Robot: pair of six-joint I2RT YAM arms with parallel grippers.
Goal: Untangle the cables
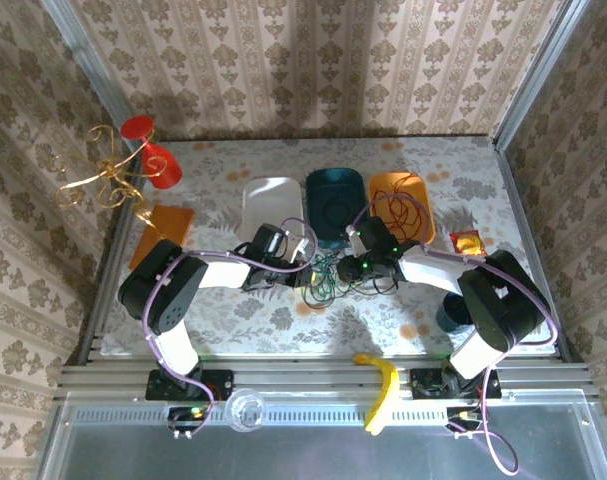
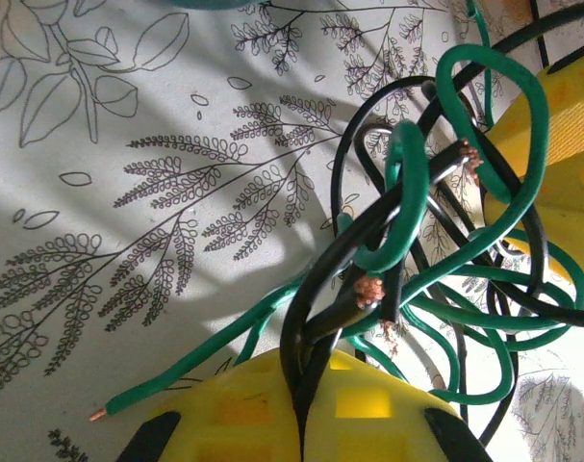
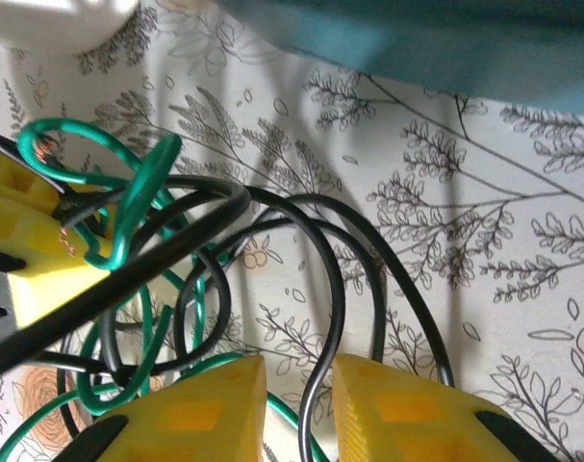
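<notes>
A knot of green and black cables (image 1: 328, 278) lies on the flower-printed counter (image 1: 243, 310), just in front of the teal tray (image 1: 311, 200). The left tool (image 2: 303, 385) is pinched tight on a black strand (image 2: 301, 327) from the knot, with bare copper showing at cut ends nearby. The right tool (image 3: 296, 375) stands narrowly parted, and a black loop (image 3: 342, 289) runs through the gap unsqueezed. Thin red loops (image 1: 408, 215), hard to trace, lie over the orange tray (image 1: 383, 183) beside the teal one. From above, both tools' fingertips are hard to make out. The wrist views cut off the cables' far runs.
</notes>
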